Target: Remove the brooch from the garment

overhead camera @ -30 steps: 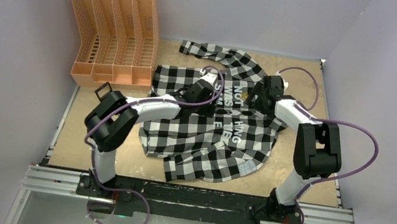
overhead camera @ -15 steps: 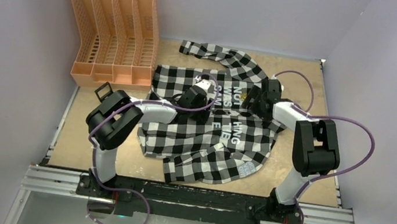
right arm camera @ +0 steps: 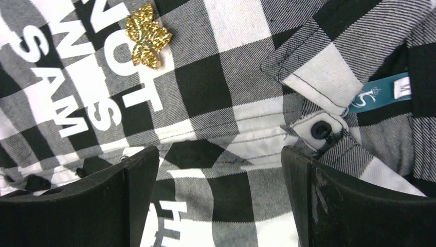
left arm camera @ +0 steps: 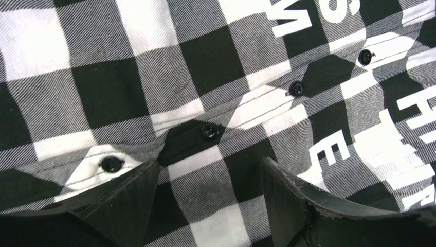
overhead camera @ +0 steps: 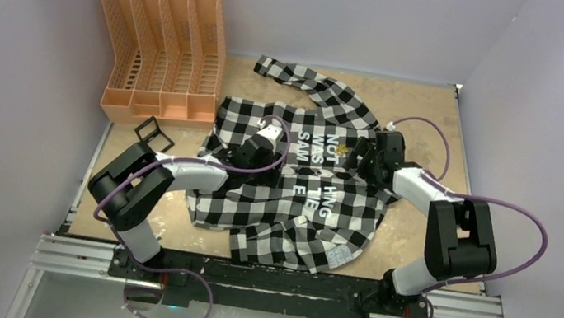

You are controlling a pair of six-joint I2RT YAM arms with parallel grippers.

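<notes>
Glinting brooch (right arm camera: 147, 36) beyond right gripper (right arm camera: 220, 198)

Count, top view:
- check shirt (overhead camera: 288, 210): 1
- orange file organiser (overhead camera: 162, 51): 1, with 4 slots
- small black square frame (overhead camera: 153, 131) on the tabletop (overhead camera: 435, 114): 1
- arms: 2, the left arm (overhead camera: 177, 173) and the right arm (overhead camera: 451, 233)
- pale patch (overhead camera: 340, 253) on one sleeve: 1

Wrist views:
- tools: 2, the left tool (left arm camera: 208, 170) and the right tool (right arm camera: 218, 154), with 2 fingers each
- gold brooch (right arm camera: 147, 35): 1
- black buttons (left arm camera: 210, 131) in a row, left wrist view: 4
- collar button (right arm camera: 320, 129), right wrist view: 1 clearly seen; darker specks at the left edge could not be counted
- teal neck label (right arm camera: 380, 95): 1
</notes>
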